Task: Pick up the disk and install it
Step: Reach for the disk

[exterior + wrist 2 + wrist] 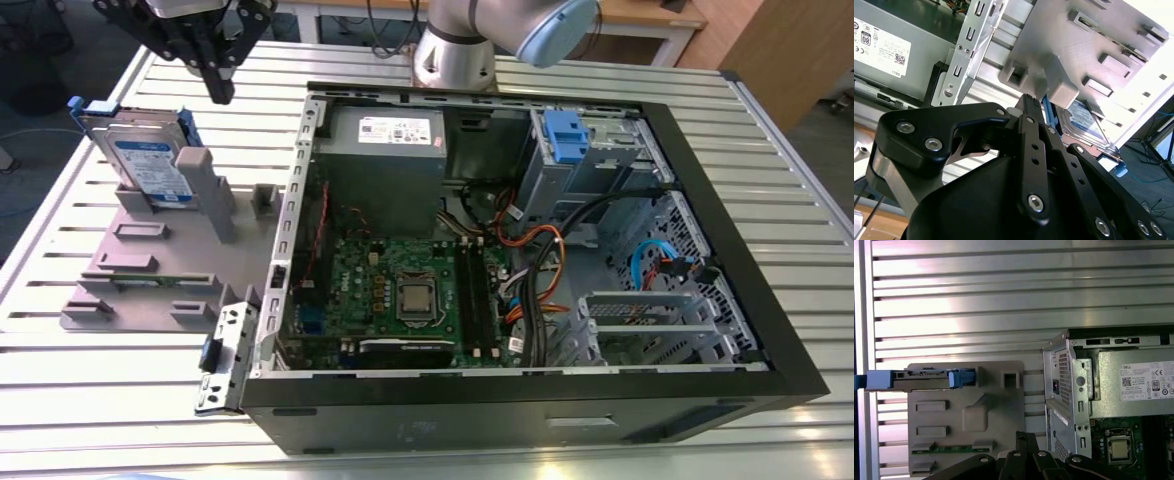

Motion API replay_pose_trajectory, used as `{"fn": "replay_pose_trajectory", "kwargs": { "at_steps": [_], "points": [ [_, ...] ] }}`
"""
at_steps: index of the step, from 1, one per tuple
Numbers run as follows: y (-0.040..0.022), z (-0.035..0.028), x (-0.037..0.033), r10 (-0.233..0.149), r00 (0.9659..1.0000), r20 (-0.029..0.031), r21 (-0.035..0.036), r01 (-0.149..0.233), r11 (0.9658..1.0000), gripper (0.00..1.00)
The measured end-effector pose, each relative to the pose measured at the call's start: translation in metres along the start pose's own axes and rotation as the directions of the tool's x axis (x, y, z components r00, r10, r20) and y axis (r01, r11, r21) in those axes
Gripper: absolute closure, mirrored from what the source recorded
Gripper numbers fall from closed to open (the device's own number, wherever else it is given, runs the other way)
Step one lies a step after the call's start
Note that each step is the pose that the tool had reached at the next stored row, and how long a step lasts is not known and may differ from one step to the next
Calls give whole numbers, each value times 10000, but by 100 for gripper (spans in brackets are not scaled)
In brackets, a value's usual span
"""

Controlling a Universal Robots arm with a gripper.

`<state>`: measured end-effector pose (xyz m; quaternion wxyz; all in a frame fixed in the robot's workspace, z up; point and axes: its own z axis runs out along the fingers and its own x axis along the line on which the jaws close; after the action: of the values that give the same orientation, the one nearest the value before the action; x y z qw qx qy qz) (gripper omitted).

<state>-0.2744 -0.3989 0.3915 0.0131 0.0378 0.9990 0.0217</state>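
Gripper (219, 90) looks closed and empty, above the bench's (747, 130) far edge near the upright disk (144, 165). Pickup seems not yet begun; grasping calls for opening first.

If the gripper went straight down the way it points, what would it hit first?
The gripper would probably meet the grey holder, near its edge beside the case, not the disk; depth is unclear.

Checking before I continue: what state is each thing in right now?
Disk: upright on edge in the grey holder, not gripped.
Claw: shut, empty, above the grey holder.
Computer case: lying flat, side panel off.
Processor socket: uncovered, no cooler.
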Motion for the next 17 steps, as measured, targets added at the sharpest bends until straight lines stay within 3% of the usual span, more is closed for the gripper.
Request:
{"fn": "replay_pose_trajectory", "kwargs": {
  "at_steps": [17],
  "points": [
    [-3, -1, 39, 0, 10000, -1, 0, 0, 10000, 89]
  ]
}}
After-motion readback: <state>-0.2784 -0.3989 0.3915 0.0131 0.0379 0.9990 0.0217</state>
